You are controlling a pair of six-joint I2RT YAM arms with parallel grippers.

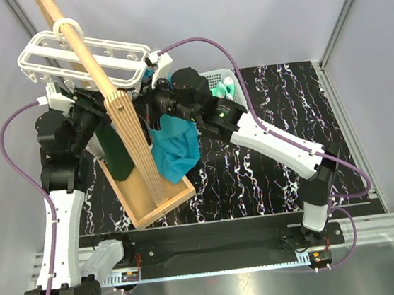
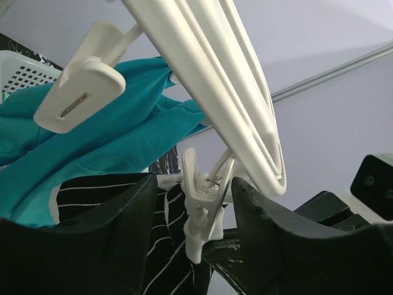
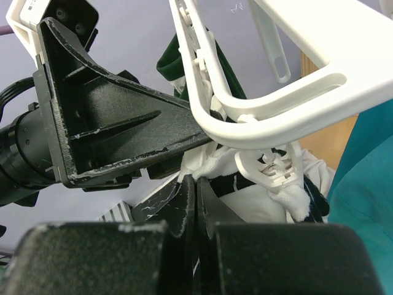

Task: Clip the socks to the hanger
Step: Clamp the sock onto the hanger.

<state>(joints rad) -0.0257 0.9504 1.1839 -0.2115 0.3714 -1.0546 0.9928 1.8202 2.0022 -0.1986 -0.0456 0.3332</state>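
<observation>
Over black marbled table point(image 1: 278, 174), hanger point(image 1: 30, 56) rides the wooden pole point(image 1: 91, 60), my left gripper point(image 2: 193, 187) spread around the clip point(image 2: 195, 212) that looks to bite the striped sock point(image 2: 116, 200), right gripper point(image 3: 195, 196) pressed together beneath; I'd back left straight out, no snagging.

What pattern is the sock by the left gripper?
The sock is black with thin white stripes, clearest in left wrist view.

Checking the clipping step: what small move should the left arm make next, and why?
Probably ease the left gripper back off the clip: its jaws stand open either side of it, and the clip seems to grip the striped sock already.
</observation>
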